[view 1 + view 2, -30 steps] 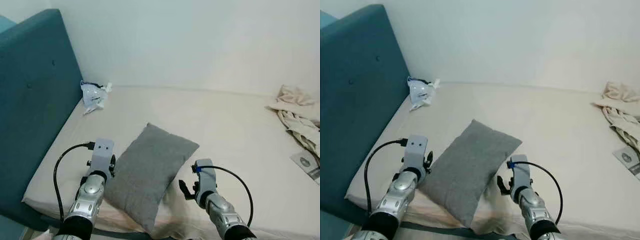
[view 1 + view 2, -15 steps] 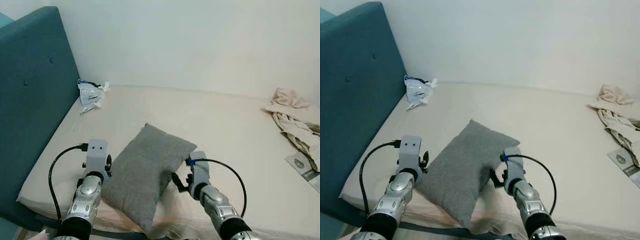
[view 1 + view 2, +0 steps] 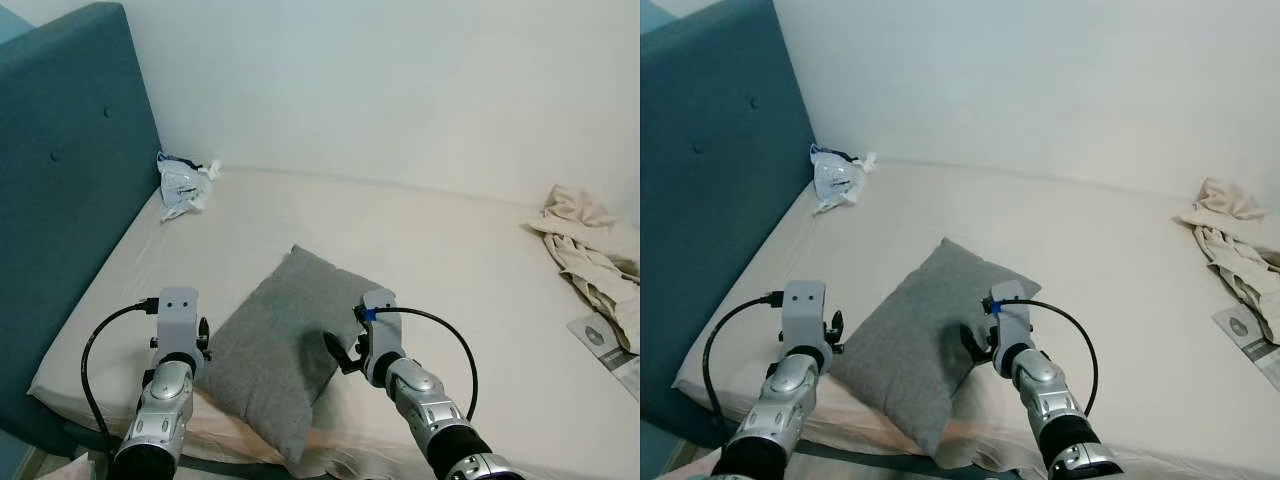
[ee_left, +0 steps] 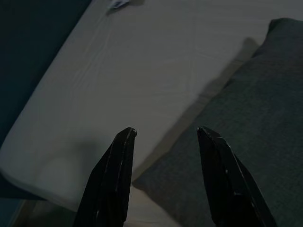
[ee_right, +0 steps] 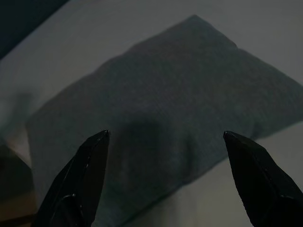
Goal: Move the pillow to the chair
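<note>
A grey pillow lies at an angle on the cream mattress, near its front edge. My left gripper is open at the pillow's left edge, one finger over the mattress and the other over the grey fabric. My right gripper is open wide just above the pillow's right half, and its fingers reach in over the pillow from the right. Neither gripper holds anything.
A teal padded headboard runs along the left. A crumpled plastic bag lies in the far left corner of the bed. Beige clothes and a printed leaflet lie at the right edge. A white wall stands behind.
My right gripper has moved left from beside the pillow to over its right half. My left arm has drawn back a little. The camera has shifted slightly.
</note>
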Controlling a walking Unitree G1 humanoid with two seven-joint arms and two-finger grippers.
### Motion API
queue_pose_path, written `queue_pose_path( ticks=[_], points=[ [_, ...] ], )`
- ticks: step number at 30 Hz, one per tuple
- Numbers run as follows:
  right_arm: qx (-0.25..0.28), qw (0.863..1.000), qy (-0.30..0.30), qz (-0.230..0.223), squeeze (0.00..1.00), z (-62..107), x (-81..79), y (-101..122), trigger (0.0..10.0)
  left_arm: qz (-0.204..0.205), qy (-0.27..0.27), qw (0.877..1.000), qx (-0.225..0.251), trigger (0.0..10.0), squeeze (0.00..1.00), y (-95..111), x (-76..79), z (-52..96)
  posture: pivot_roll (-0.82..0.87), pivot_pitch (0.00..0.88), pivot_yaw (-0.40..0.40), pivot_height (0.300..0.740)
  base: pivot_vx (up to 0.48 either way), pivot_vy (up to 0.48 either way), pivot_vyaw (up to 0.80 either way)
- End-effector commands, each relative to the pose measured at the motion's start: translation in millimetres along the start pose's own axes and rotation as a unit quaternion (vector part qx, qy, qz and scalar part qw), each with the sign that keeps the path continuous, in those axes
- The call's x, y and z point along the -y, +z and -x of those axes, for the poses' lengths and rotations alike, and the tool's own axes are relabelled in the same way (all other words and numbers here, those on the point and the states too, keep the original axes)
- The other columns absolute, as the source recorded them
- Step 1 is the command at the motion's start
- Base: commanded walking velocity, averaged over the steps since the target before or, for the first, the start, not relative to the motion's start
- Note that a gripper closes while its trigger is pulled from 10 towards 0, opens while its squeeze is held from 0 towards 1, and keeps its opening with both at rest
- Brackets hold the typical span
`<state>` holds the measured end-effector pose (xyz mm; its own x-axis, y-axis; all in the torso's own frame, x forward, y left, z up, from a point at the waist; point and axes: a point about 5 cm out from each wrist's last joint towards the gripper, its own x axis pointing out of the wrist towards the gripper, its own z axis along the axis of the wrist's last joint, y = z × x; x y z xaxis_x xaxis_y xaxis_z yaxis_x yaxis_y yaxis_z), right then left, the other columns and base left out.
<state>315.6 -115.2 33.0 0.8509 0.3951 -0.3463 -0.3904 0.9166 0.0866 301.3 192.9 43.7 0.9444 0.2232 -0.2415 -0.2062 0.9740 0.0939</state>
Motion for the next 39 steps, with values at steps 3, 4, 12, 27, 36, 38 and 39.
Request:
queue_pose_path(
  ticks=[3,4,12,27,36,38,39],
  points=[
    [0.009,1.0,0.006,-0.006,0.0,-0.5,0.8,4.4,10.0,0.001,0.004,1.0,-0.013,10.0,0.0,-6.6,-1.0,2.9,0.05,0.089,-0.081,0.675,0.0,0.0,0.0],
    [0.009,1.0,0.003,0.0,0.0,-0.6,1.8,5.2,10.0,0.0,0.004,1.0,-0.013,10.0,0.0,-6.5,-1.1,2.8,0.04,0.087,-0.081,0.67,0.0,0.0,0.0],
    [0.008,1.0,0.004,0.0,0.0,0.2,4.1,5.1,10.0,-0.003,0.003,1.0,-0.01,10.0,0.0,-4.1,-1.0,1.5,0.04,0.085,-0.079,0.645,0.0,0.0,0.0],
    [0.006,1.0,-0.009,0.002,0.0,2.6,3.9,0.5,10.0,-0.012,-0.005,1.0,-0.008,10.0,0.0,-1.6,-3.4,-0.2,0.04,0.093,-0.065,0.635,0.0,0.0,0.0],
    [0.017,1.0,-0.012,-0.005,0.0,1.6,4.8,4.9,10.0,-0.048,-0.039,0.998,0.013,10.0,0.0,8.7,-0.6,-4.5,0.05,0.097,-0.067,0.635,0.0,0.0,0.0],
    [0.022,1.0,-0.011,-0.008,0.0,1.0,4.8,7.4,10.0,-0.049,-0.052,0.997,0.02,10.0,0.0,13.7,1.7,-6.9,0.05,0.1,-0.066,0.635,0.0,0.0,0.0],
    [0.025,1.0,-0.011,-0.01,0.0,0.4,5.1,9.3,10.0,-0.045,-0.057,0.997,0.023,10.0,0.0,16.5,1.9,-8.5,0.05,0.1,-0.066,0.635,0.0,0.0,0.0]
  ],
)
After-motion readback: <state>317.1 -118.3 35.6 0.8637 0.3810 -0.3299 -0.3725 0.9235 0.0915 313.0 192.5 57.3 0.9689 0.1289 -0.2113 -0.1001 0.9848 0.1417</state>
